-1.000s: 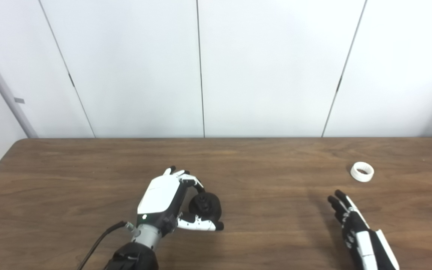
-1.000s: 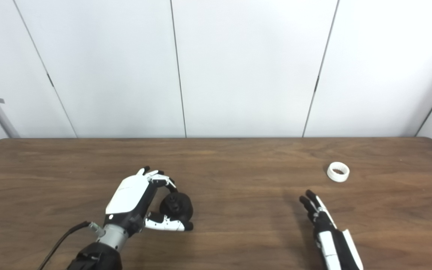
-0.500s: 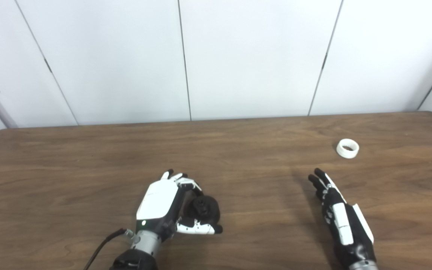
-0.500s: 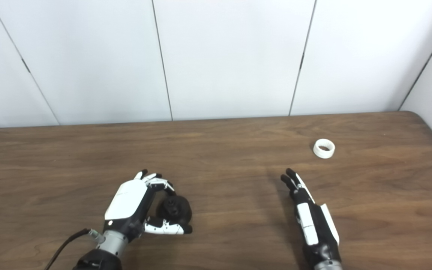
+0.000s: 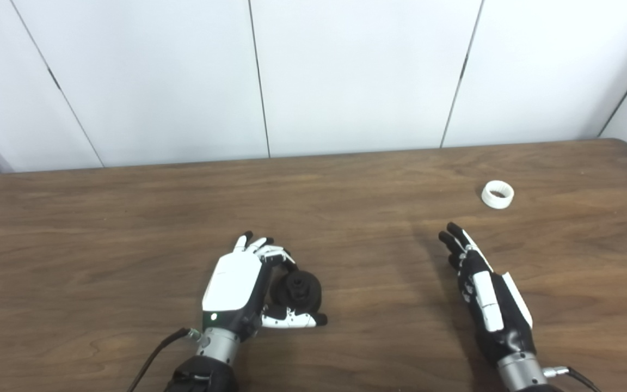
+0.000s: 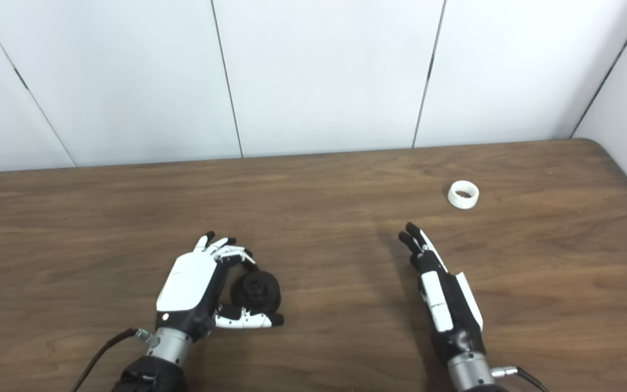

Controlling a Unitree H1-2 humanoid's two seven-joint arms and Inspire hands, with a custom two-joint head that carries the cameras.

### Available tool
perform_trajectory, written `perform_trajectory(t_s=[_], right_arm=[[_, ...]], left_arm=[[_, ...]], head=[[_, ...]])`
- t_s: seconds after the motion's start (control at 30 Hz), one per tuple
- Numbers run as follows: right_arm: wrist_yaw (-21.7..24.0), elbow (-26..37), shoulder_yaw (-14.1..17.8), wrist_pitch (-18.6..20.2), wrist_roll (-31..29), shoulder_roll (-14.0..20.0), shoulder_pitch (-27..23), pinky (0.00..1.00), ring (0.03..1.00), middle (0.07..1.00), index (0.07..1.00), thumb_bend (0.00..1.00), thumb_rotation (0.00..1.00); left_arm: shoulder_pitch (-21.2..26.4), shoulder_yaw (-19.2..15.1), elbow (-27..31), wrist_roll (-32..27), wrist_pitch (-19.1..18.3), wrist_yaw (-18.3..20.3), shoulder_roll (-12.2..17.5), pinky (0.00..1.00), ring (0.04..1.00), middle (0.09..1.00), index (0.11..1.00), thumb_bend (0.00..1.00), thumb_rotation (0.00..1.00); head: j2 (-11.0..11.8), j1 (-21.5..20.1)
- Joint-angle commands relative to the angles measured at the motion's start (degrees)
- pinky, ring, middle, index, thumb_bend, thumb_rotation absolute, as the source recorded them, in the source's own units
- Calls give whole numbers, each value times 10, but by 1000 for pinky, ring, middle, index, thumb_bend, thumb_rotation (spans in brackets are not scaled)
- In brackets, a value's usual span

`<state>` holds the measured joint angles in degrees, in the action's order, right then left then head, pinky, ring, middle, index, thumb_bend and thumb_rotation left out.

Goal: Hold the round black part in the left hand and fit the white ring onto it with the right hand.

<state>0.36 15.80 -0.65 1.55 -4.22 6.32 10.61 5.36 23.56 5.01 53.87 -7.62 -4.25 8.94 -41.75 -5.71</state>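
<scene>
The left robot hand (image 5: 237,286) curls its fingers around the round black part (image 5: 297,289) on the counter (image 5: 101,245). The white ring (image 5: 497,194) lies ahead and right of the right robot hand (image 5: 485,294), whose fingers are straight, holding nothing.

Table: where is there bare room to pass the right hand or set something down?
Bare wood spans between the left hand curled on the black part and the right hand, and from there to the white ring. The table's left side is bare. Only the left hand's spot is crowded.
</scene>
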Motion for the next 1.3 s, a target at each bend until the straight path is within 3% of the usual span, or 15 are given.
perform_trajectory(t_s=[0.0,0.6,0.73,0.9,1.17,1.27], right_arm=[[1,23,-1,-19,-2,-16,18,1000,974,930,948,603,986],[-3,35,11,-7,-4,-12,18,1000,976,924,939,613,975],[-12,52,24,14,-1,-9,7,1000,971,911,919,560,840],[-22,78,52,56,5,9,-25,1000,964,903,909,575,676],[-18,113,95,133,12,61,-73,1000,960,922,909,574,593],[-20,109,103,151,39,86,-96,928,924,913,897,586,546]], left_arm=[[-1,6,-7,16,3,-6,-1,1000,884,746,482,525,51],[-4,17,-27,24,1,-30,-1,1000,889,754,482,525,50],[-1,17,-27,22,-1,-26,-2,1000,889,753,482,525,51],[2,17,-29,19,-2,-24,-5,1000,888,753,482,525,50],[3,18,-34,19,4,-30,-5,1000,878,745,482,525,50],[3,18,-36,19,4,-29,-3,1000,874,747,482,525,51]], head=[[-1,1],[-7,2],[-8,1],[-9,-2],[-12,-11],[-13,-18]])
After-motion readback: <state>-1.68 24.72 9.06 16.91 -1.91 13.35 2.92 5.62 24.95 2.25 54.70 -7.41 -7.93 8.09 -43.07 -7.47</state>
